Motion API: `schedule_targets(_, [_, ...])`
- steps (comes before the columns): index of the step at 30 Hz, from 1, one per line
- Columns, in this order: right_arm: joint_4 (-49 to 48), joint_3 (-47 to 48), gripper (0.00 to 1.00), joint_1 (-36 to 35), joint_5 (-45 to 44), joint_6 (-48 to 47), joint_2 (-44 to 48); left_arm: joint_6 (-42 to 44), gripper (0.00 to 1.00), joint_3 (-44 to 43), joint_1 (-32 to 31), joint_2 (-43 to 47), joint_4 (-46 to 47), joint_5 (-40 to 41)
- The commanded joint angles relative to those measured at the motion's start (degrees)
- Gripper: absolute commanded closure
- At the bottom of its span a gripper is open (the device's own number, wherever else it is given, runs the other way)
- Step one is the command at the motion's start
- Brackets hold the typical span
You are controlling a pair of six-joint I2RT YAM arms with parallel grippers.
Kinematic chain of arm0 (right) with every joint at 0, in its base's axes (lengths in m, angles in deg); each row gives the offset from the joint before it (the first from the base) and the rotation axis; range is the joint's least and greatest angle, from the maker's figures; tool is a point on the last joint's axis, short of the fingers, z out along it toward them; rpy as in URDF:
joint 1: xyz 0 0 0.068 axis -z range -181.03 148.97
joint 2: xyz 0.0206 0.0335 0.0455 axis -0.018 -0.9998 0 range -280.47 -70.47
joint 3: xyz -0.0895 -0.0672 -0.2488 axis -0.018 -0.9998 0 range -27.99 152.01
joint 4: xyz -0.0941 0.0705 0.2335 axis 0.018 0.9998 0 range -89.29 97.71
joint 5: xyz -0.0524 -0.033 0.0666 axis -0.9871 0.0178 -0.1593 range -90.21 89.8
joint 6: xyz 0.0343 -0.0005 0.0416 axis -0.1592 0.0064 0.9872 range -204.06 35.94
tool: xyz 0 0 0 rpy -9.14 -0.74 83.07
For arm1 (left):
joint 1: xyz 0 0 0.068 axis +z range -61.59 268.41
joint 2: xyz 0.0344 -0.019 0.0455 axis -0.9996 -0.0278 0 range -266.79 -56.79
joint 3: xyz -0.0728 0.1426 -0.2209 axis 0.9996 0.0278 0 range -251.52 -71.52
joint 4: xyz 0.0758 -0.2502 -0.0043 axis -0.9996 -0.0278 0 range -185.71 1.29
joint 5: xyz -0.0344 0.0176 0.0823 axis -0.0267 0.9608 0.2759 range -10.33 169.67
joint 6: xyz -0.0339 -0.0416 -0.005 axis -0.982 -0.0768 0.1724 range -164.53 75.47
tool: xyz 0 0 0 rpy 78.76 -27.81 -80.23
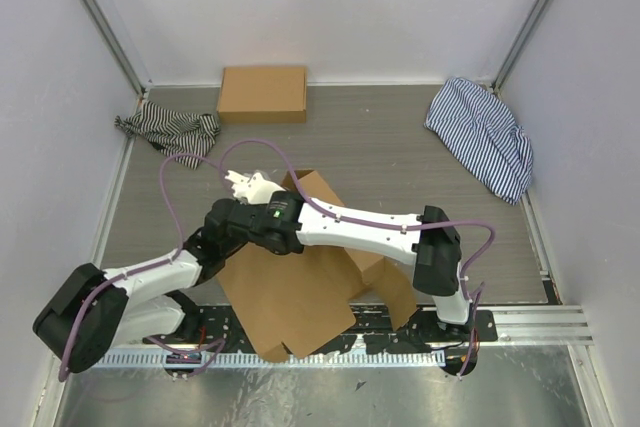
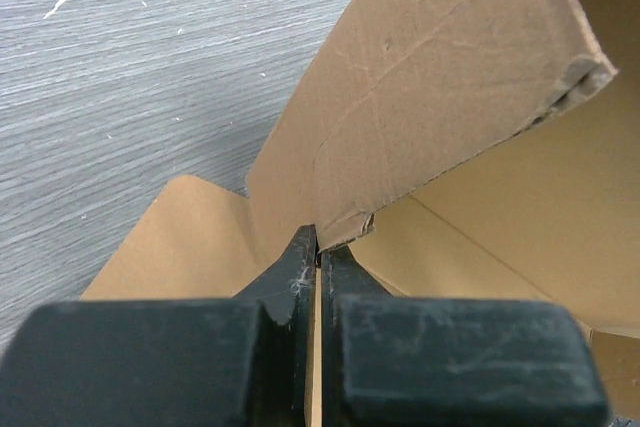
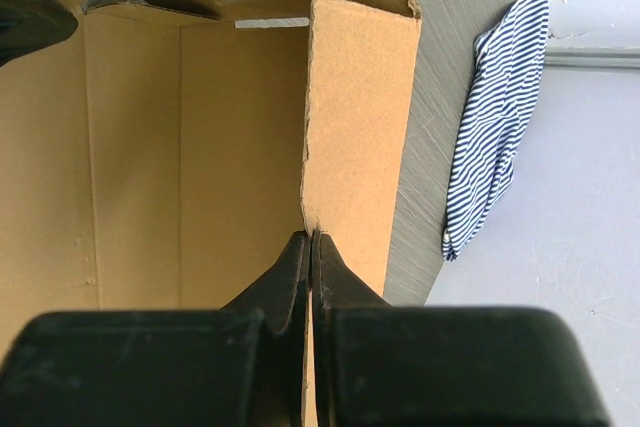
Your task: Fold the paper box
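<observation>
1. The paper box (image 1: 290,302) is sitting half-formed on the desk (image 1: 400,142), at the lower centre of the overhead frame.
2. The left tool (image 2: 318,252) and right tool (image 3: 311,242) are each clamping a panel edge.
3. The cardboard is looking light and stiff, so gripping edges near the creases is seeming wisest.

The paper box (image 1: 290,302) is plain brown, the cloth (image 1: 480,137) blue-and-white striped

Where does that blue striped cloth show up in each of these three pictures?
Top view: the blue cloth lies at the far right, by the wall.
Left wrist view: not in it.
Right wrist view: at the right edge, beyond the cardboard wall.
Shared landmark: the half-folded box shows in all three.
</observation>
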Motion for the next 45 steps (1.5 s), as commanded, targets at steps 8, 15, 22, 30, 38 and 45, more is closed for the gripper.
schedule_targets(8, [-2.3,2.9,0.96,0.1,3.8,2.6,3.9,0.1,0.96,0.4,-4.2,5.1,-1.3,2.3])
schedule_targets(15, [-6.0,2.7,0.96,0.0,8.4,2.0,3.1,0.3,0.94,-0.3,-7.8,3.0,0.2,3.7])
schedule_targets(22, [-6.9,1.1,0.96,-0.1,8.8,2.0,3.6,1.3,0.63,-1.5,-8.9,-0.1,1.9,4.5])
schedule_targets(30, [-8.1,-0.5,0.96,-0.1,9.1,1.9,4.2,1.5,0.45,-2.6,-8.9,-3.6,7.2,6.7])
schedule_targets(38, [-7.8,-1.1,0.96,-0.1,8.5,2.2,5.2,-0.6,0.46,-1.4,-8.9,-0.9,8.2,3.2])
schedule_targets(45, [-8.0,-2.0,0.96,-0.1,7.8,2.1,5.4,0.1,0.45,-0.1,-8.9,6.4,0.1,3.3])
